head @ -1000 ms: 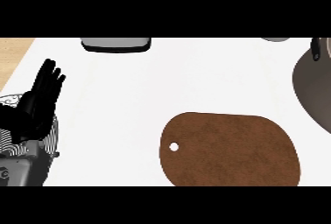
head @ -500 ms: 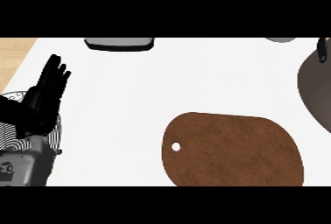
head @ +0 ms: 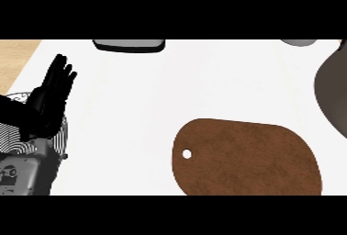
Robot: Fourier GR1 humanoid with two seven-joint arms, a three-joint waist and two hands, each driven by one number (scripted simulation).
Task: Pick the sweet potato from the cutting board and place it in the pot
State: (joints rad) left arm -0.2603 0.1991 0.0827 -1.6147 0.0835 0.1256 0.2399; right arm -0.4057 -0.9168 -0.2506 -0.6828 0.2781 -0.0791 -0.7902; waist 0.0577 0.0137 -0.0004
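So the weird part first: no sweet potato anywhere that I can see. The cutting board (head: 247,158), the brown one with the little hanging hole, sits at about 5 o'clock in the head view and its visible top is bare. Part of it runs out of view at the bottom, so the potato could be hiding past that edge, or it's somewhere else entirely. Can't tell.

The pot (head: 333,94) is only a dark curved sliver at 3 o'clock, cut off by the view's right edge, near the board but not touching it.

The left hand (head: 53,94) is over at 9 o'clock, fingers straight and up, holding nothing, just resting well apart from the board. The right hand doesn't show at all.

What could go wrong, imo: any reach from here is basically blind, since neither the target nor the working hand is in sight. And with the pot's rim mostly out of view, lining up a drop over its opening would be a guess and could land on the white surface (head: 176,87) instead.
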